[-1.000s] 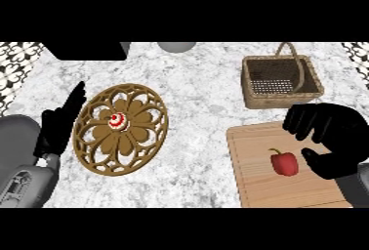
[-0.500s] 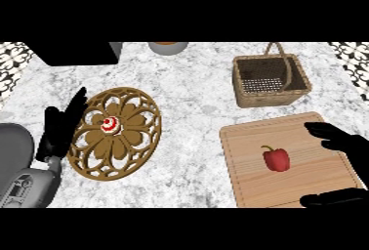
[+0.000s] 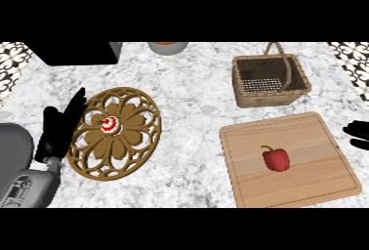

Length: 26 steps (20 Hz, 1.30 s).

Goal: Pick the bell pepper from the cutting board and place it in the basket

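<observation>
Wooden cutting board (image 3: 317, 180): lay flat at the near right corner of the counter (image 3: 194, 161), a groove running round its rim.
Bell pepper (image 3: 275, 159): red, on its side near the board's middle, green stem pointing toward the far edge. Nothing touched it.
Handling, as judged: light, with stiff but hollow walls. Skin glossy and likely slippery. Rounded, so apt to roll. Best taken across the broad body, not by the stem.
Right hand (image 3: 358, 131): only a sliver showed at the counter's right edge, just beside the board and well apart from the pepper. Spread or closed, could not tell.
Left hand (image 3: 61, 124): rested at the left edge, fingers straight, holding nothing, beside the carved disc.
Carved wooden disc (image 3: 126, 141): openwork, left of centre, with a small red-and-white thing (image 3: 108, 124) at its hub, kind not clear.
Basket (image 3: 249, 100): woven, with a hoop handle, beyond the board toward the far right. Nothing seen inside, pale weave showing at the bottom.
Far edge: black block (image 3: 75, 52) at the left, grey pot (image 3: 168, 48) cut off beside it, contents not clear.
</observation>
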Each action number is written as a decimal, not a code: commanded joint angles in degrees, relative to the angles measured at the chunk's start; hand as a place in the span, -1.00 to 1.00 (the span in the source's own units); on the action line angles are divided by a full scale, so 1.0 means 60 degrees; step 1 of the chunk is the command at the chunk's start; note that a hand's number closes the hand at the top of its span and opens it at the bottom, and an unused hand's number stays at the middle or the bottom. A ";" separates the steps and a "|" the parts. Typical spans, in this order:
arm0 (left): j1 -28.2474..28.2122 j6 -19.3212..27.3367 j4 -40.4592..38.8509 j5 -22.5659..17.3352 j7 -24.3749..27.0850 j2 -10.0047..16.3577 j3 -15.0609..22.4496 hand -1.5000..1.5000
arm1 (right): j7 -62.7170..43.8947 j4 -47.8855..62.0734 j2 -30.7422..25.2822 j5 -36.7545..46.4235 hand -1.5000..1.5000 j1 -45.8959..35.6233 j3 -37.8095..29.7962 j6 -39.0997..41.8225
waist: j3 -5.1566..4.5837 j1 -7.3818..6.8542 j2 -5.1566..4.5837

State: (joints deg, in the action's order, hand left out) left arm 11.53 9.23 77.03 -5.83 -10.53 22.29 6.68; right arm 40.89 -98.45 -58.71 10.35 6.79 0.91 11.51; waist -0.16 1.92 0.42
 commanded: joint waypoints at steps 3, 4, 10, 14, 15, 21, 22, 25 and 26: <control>-0.0163 -0.0152 0.0166 0.0178 0.0201 -0.0142 -0.0004 0.00 | -0.0723 -0.1479 -0.1032 0.0058 -1.00 0.1150 -0.0665 0.1404 | 0.0017 -0.0121 -0.0029; -0.0535 -0.0064 0.0707 0.0307 -0.0112 -0.0141 0.0195 0.00 | -0.1065 -0.1819 -0.1004 0.0236 -1.00 0.1250 -0.0595 0.1475 | 0.0019 -0.0171 -0.0018; 0.0507 -0.0662 0.0032 0.0276 -0.0333 -0.0086 -0.0448 0.00 | 0.0026 -0.0305 0.0144 0.1407 -1.00 0.1066 -0.0932 0.1573 | 0.0029 -0.0280 -0.0070; 0.0255 -0.0338 0.0159 0.0708 -0.0200 -0.0647 -0.0295 0.00 | -0.0537 -0.0310 0.0986 0.1510 -1.00 0.0551 -0.1055 0.1864 | 0.0028 -0.0315 -0.0068; 0.0174 -0.0343 0.0333 0.0719 -0.0515 -0.0484 -0.0333 0.00 | -0.1368 -0.1952 0.1181 0.1210 -1.00 0.1506 -0.1407 0.1769 | 0.0024 -0.0212 -0.0040; 0.0401 -0.0613 0.0604 0.0798 -0.0877 -0.0591 -0.0654 0.00 | -0.0926 -0.0141 0.2289 0.2556 -1.00 -0.0061 -0.0923 0.1496 | 0.0030 -0.0340 -0.0070; -0.0541 -0.0530 0.0560 0.1062 -0.0061 -0.0901 -0.0394 0.00 | -0.1102 -0.0864 0.2365 0.2553 -1.00 0.0539 -0.1202 0.1671 | 0.0026 -0.0302 -0.0059; 0.0519 -0.0906 -0.0446 0.1001 -0.0089 -0.0760 -0.0903 0.00 | -0.0882 -0.0656 0.2934 0.3222 -1.00 0.0454 -0.0775 0.1546 | 0.0026 -0.0271 -0.0072; 0.0263 -0.0577 0.0165 0.1297 -0.0416 -0.1024 -0.0534 0.00 | -0.0815 0.0168 0.3217 0.3563 -1.00 -0.0159 -0.0400 0.1332 | 0.0029 -0.0332 -0.0075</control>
State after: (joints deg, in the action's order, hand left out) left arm 12.37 5.18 78.28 -0.05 -12.48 17.57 3.24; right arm 36.01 -100.83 -43.60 27.34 8.87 -4.32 20.24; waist 0.00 0.11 0.02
